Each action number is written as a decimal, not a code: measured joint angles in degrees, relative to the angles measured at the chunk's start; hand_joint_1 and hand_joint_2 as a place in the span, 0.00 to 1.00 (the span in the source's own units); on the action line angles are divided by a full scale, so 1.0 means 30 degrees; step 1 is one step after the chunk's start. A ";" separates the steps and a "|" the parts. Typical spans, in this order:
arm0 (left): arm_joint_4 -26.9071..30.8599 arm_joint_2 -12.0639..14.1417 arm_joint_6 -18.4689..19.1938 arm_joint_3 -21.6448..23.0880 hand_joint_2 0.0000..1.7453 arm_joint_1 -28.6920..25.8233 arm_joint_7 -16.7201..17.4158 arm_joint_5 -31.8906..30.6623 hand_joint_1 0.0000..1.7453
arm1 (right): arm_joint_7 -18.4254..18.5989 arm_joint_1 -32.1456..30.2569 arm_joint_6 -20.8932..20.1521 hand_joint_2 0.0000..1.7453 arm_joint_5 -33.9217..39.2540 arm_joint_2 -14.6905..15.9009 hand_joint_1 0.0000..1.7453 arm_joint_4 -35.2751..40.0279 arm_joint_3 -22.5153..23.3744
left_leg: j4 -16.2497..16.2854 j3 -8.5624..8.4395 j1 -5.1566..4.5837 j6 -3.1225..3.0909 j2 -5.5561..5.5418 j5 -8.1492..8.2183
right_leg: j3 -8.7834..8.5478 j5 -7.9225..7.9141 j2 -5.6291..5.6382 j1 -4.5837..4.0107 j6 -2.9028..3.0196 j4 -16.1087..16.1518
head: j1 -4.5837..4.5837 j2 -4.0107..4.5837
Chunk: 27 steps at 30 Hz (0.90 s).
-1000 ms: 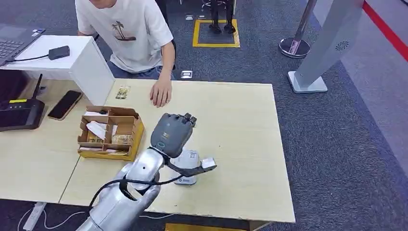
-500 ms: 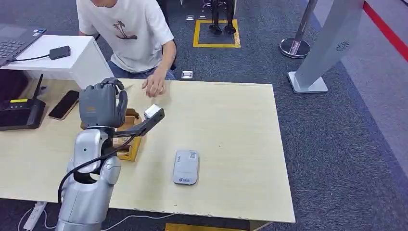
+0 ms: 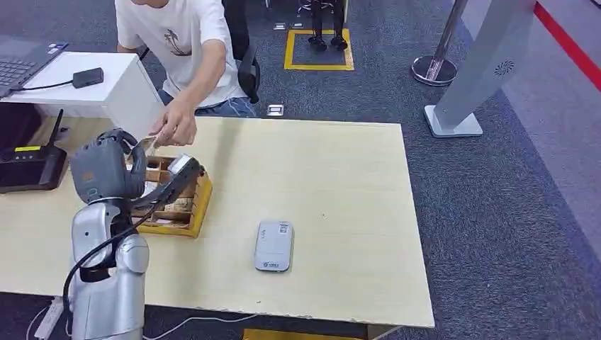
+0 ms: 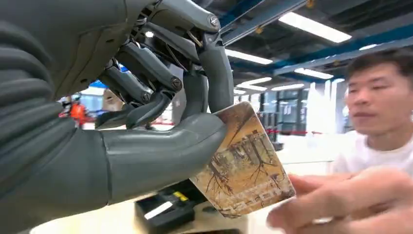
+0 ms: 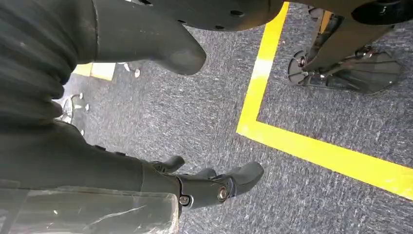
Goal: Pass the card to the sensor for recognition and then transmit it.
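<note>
In the left wrist view my left hand (image 4: pixel 146 122) pinches a sepia picture card (image 4: pixel 243 170) between thumb and fingers. A person's fingers (image 4: pixel 350 200) touch the card's far edge. In the head view my left hand (image 3: pixel 106 170) is raised above the cardboard box (image 3: pixel 186 212) at the table's left, and the person's hand (image 3: pixel 173 127) reaches to the card (image 3: pixel 147 144) at my fingertips. The grey card sensor (image 3: pixel 273 246) lies flat at the table's middle front, well right of my hand. My right hand (image 5: pixel 214 187) hangs over the carpet, fingers apart, holding nothing.
The cardboard box has compartments with cards and papers. A black device (image 3: pixel 28 170) sits at the far left, a laptop (image 3: pixel 18 60) on a white raised shelf (image 3: pixel 106 92) behind it. A grey standing panel (image 3: pixel 482 64) is on the floor beyond the table's right.
My left arm swung from above the sensor leftward to over the box, card in hand. The person's hand lifted off the table and reached to the card.
</note>
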State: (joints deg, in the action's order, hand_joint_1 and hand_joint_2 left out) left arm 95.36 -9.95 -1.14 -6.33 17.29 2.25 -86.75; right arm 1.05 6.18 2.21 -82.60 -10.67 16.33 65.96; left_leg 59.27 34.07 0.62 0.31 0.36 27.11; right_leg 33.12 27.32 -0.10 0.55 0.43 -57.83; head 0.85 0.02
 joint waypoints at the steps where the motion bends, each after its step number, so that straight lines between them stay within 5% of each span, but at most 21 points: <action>1: 0.0036 -0.0087 0.0007 -0.0321 1.00 -0.0087 -0.0109 0.0057 1.00 | 0.0000 0.0001 -0.0015 1.00 0.0015 0.0000 0.00 0.0000 0.0021 | 0.0000 0.0001 0.0001 0.0000 -0.0004 0.0000 | 0.0000 0.0001 -0.0004 0.0000 0.0000 0.0000 | 0.0000 0.0000; 11: 0.0619 -0.0793 0.0233 -0.2523 1.00 -0.0976 -0.0613 0.0743 1.00 | 0.0036 0.0008 -0.0044 1.00 0.0262 0.0000 0.00 0.0000 0.0066 | -0.0001 0.0006 -0.0001 0.0000 -0.0009 0.0000 | -0.0002 0.0002 -0.0017 0.0000 -0.0002 0.0001 | 0.0000 0.0000; 27: 0.0678 -0.0874 0.0655 -0.3245 1.00 -0.1066 -0.0984 0.0823 1.00 | 0.0000 0.0013 -0.0087 1.00 0.0211 0.0000 0.00 0.0000 0.0065 | -0.0001 0.0005 0.0000 0.0000 -0.0005 0.0001 | -0.0001 0.0001 -0.0010 0.0000 -0.0001 0.0001 | 0.0000 0.0000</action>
State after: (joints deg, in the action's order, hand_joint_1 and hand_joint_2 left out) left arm 97.39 -12.57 0.83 -16.07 14.09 -0.70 -84.28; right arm 1.05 6.22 1.95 -81.96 -10.67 16.33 66.16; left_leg 59.27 34.08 0.62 0.31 0.34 27.11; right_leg 33.12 27.32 -0.13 0.54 0.43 -57.82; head 0.85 0.02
